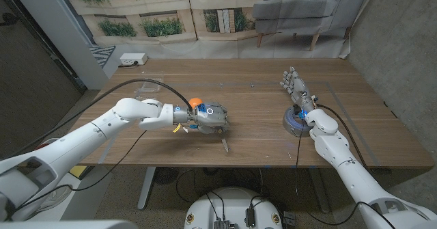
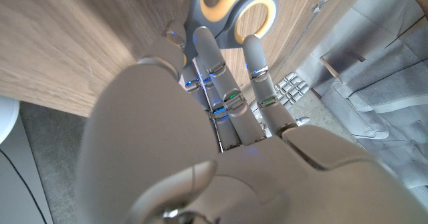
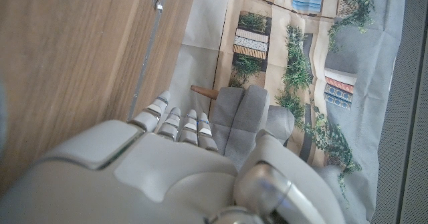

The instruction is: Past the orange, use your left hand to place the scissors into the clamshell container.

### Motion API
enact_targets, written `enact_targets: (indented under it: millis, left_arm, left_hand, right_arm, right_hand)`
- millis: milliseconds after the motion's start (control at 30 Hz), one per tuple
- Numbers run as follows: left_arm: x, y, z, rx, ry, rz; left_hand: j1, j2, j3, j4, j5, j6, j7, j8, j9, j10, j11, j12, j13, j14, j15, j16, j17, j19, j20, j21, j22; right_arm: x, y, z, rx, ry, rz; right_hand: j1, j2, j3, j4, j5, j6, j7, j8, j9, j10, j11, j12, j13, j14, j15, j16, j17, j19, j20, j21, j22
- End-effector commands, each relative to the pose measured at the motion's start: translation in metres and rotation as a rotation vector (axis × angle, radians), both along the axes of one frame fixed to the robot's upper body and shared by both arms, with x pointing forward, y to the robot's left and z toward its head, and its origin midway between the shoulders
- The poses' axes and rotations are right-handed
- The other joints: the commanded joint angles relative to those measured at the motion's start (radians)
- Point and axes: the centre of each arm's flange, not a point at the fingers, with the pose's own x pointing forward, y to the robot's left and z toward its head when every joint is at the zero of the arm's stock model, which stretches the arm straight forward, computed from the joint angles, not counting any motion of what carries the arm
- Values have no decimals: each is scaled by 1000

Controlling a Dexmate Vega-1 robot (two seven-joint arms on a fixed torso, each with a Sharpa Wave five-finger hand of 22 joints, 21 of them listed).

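Note:
My left hand is over the middle of the table, fingers pointing right, and grips the scissors, whose dark end sticks out below it toward the front edge. In the left wrist view my fingers reach onto the grey handles with yellow lining; the blades are hidden. The orange sits just behind the hand, partly covered. The clear clamshell container lies farther back on the left. My right hand stands at the right with fingers apart, holding nothing.
A round grey-blue object sits on the table under my right wrist. A white box rests at the far left corner. Bare wood stretches between the hands and the far edge.

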Motion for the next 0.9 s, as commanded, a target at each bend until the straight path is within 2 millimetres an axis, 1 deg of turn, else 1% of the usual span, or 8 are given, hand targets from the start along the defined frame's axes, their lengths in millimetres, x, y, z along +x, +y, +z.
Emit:
enact_targets:
  millis: [33, 233, 333, 667, 900]
  left_arm:
    - [-5, 2, 10, -47, -27, -14]
    - [-9, 4, 17, -73, -53, -18]
    - [-10, 5, 19, -81, -60, -19]
    - [-14, 10, 25, -109, -81, -11]
    - [-19, 16, 30, -141, -103, -9]
  left_hand:
    - [6, 3, 17, 7, 9, 69, 50, 37, 4, 72, -62, -4, 10, 8, -35, 2, 9, -6, 1, 13, 3]
    - [5, 1, 20, 7, 10, 69, 51, 35, 4, 74, -62, -7, 16, 9, -35, 0, 17, -9, 0, 24, 1]
    - [4, 0, 21, 8, 10, 70, 50, 35, 4, 76, -65, -8, 19, 9, -35, -1, 21, -11, 0, 30, 0]
    - [1, -2, 26, 9, 11, 73, 49, 32, 4, 79, -60, -13, 28, 8, -34, -5, 35, -17, -1, 46, -3]
    - [-1, -5, 29, 8, 11, 75, 48, 31, 5, 82, -62, -17, 35, 9, -35, -6, 45, -19, -1, 58, -6]
  right_arm:
    - [-2, 0, 2, -5, -8, 0]
    - [-2, 1, 4, -10, -14, -1]
    - [-3, 2, 4, -10, -14, 0]
    - [-4, 4, 5, -14, -18, 2]
    - [-5, 6, 7, -19, -25, 6]
  right_hand:
    - [-5, 1, 9, 0, -1, 5, -1, 2, 4, 9, -1, 2, 5, 6, -1, 3, 3, 12, -2, 4, 4]
    - [-5, 1, 10, 0, -2, 6, -1, 2, 4, 9, 0, 2, 5, 6, -1, 3, 3, 12, -3, 4, 3]
    - [-5, 1, 10, 0, -2, 6, -1, 2, 4, 10, 0, 2, 5, 6, -1, 3, 3, 13, -3, 4, 3]
    - [-6, 1, 10, 0, -2, 6, -1, 3, 4, 10, -1, 2, 5, 6, -1, 3, 3, 13, -3, 4, 3]
    - [-7, 0, 11, 0, -2, 6, 0, 2, 4, 10, -1, 2, 5, 7, -1, 3, 3, 14, -3, 4, 3]
